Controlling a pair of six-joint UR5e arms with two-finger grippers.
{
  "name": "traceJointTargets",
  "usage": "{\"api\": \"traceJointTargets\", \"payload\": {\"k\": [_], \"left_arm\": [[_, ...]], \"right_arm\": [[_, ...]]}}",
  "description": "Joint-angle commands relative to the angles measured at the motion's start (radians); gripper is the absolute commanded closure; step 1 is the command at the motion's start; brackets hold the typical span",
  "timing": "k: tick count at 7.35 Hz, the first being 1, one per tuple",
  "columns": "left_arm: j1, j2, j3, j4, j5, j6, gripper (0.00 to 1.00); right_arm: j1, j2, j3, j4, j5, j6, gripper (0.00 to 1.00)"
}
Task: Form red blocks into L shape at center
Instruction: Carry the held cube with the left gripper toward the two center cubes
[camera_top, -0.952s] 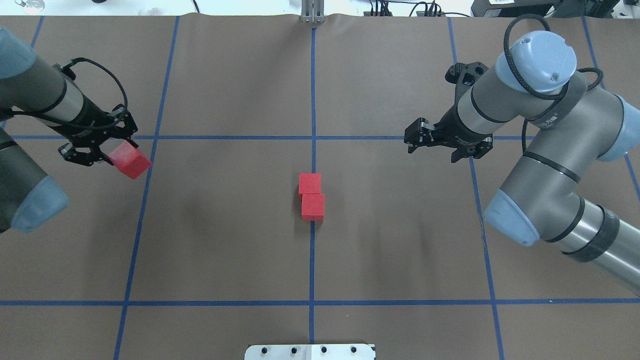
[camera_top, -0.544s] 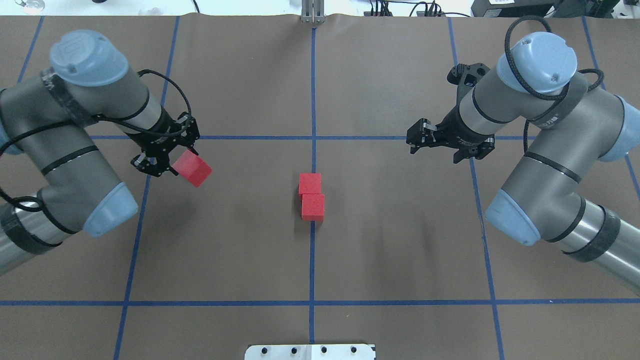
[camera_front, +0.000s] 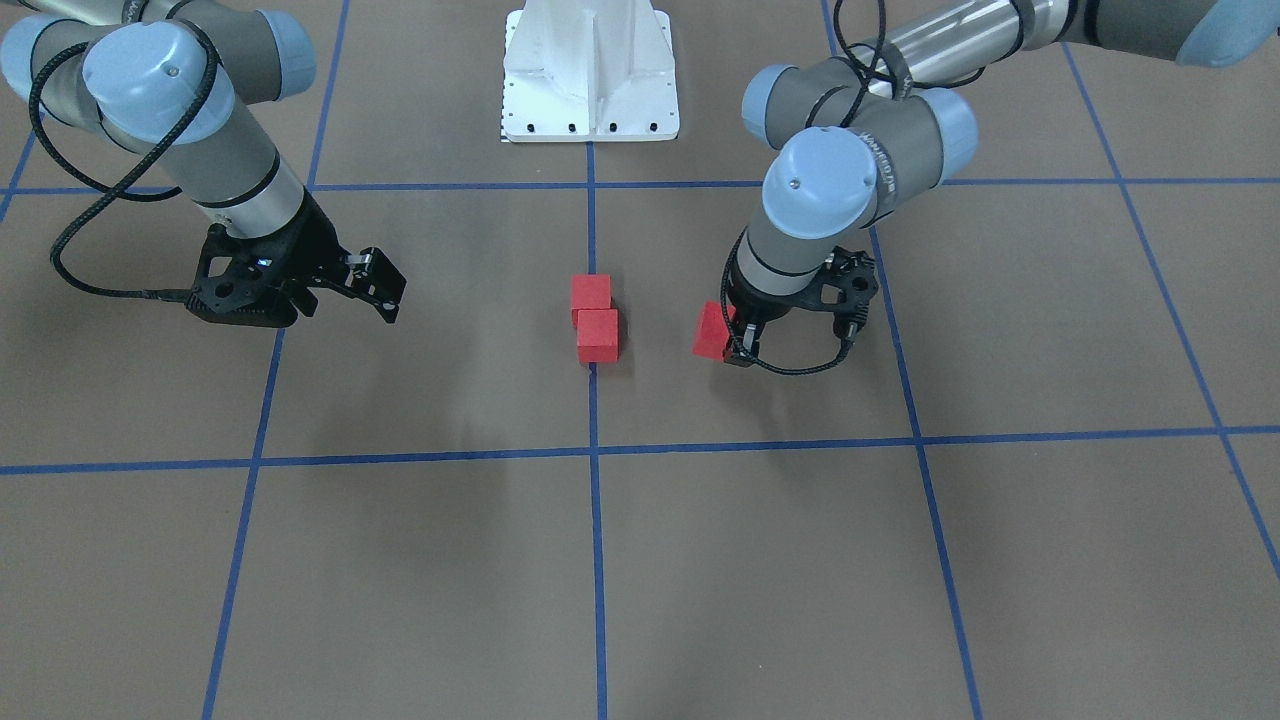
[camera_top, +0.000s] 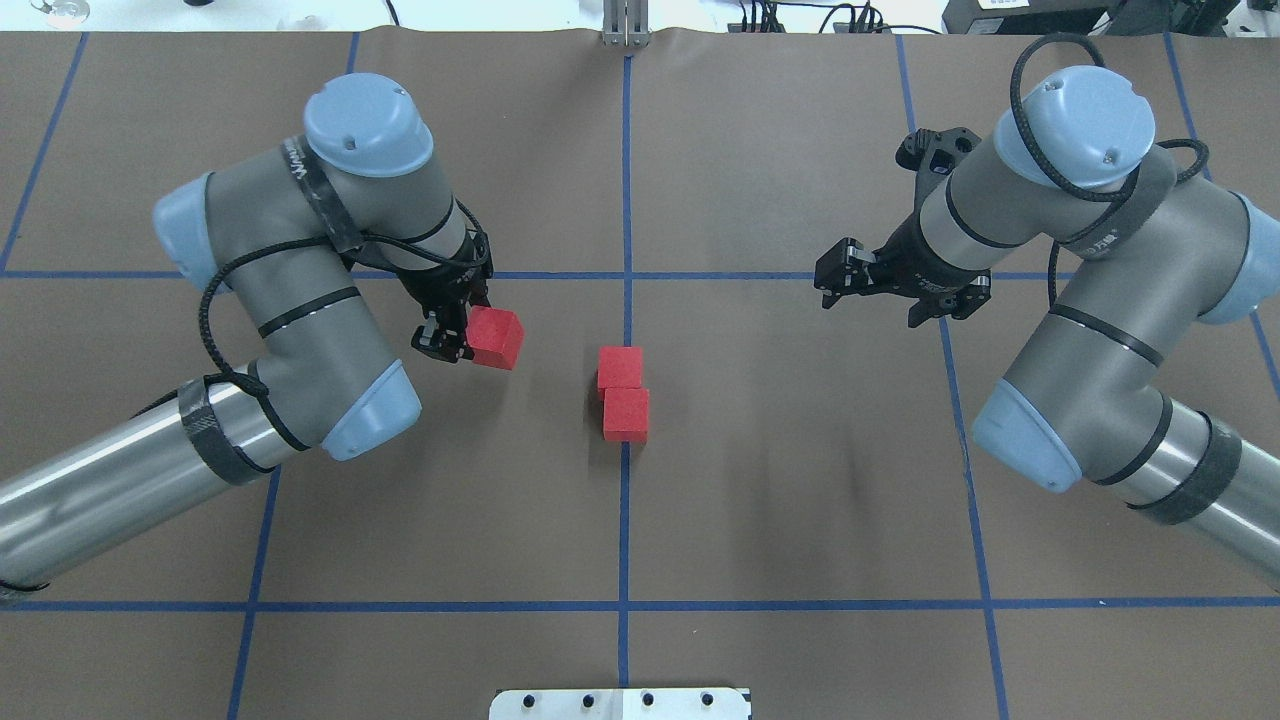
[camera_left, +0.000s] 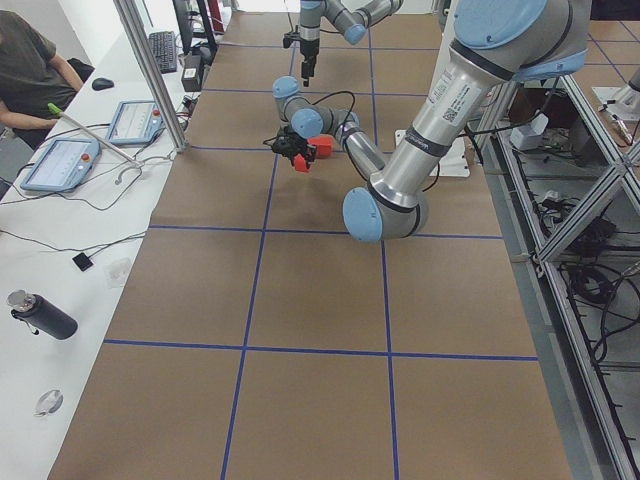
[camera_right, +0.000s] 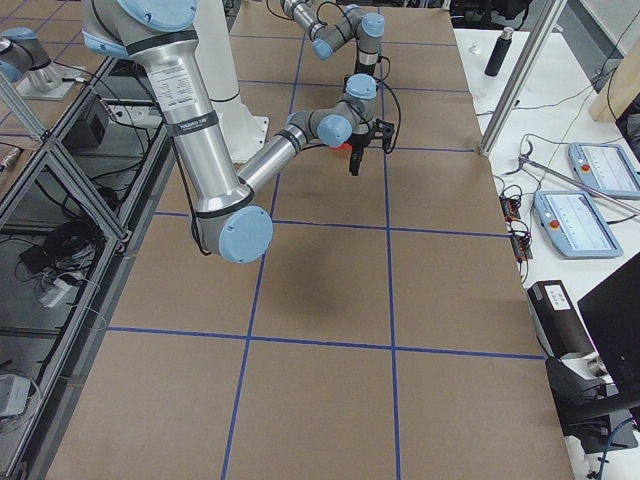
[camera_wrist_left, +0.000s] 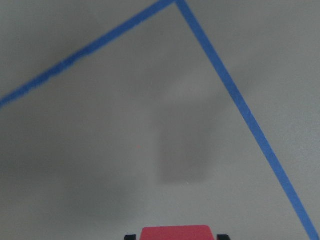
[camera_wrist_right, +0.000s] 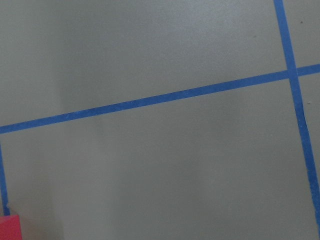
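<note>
Two red blocks (camera_top: 620, 367) (camera_top: 626, 414) sit on the brown worktop (camera_top: 800, 500) at the center, on the middle blue tape line (camera_top: 625, 200) in the middle row of grid squares. They touch, one behind the other along the line, and the one nearer the robot is shifted slightly towards the robot's right, so their sides do not line up.

The third red block (camera_top: 497, 338) is in the left gripper (camera_top: 462, 338), with the jaws clamped on it. It hangs to the robot's left of the pair, in the same grid row, near them but clearly apart, and its edges are askew to the grid. The left wrist view shows its top edge between the two fingertips and a soft shadow on the surface ahead, so it seems to be off the worktop.

The right gripper (camera_top: 845, 275) hovers over the middle-row grid square on the robot's right, well apart from the blocks, with its jaws apart and nothing between them
</note>
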Motion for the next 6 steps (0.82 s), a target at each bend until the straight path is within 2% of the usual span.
{"api": "traceJointTargets", "payload": {"k": [1, 6], "left_arm": [[0.049, -0.051, 0.053, -0.001, 0.042, -0.15, 1.0], [0.08, -0.107, 0.115, -0.001, 0.057, -0.217, 1.0]], "right_arm": [[0.001, 0.0, 0.001, 0.0, 0.0, 0.002, 0.0], [-0.001, -0.002, -0.001, 0.0, -0.014, 0.003, 0.0]]}}
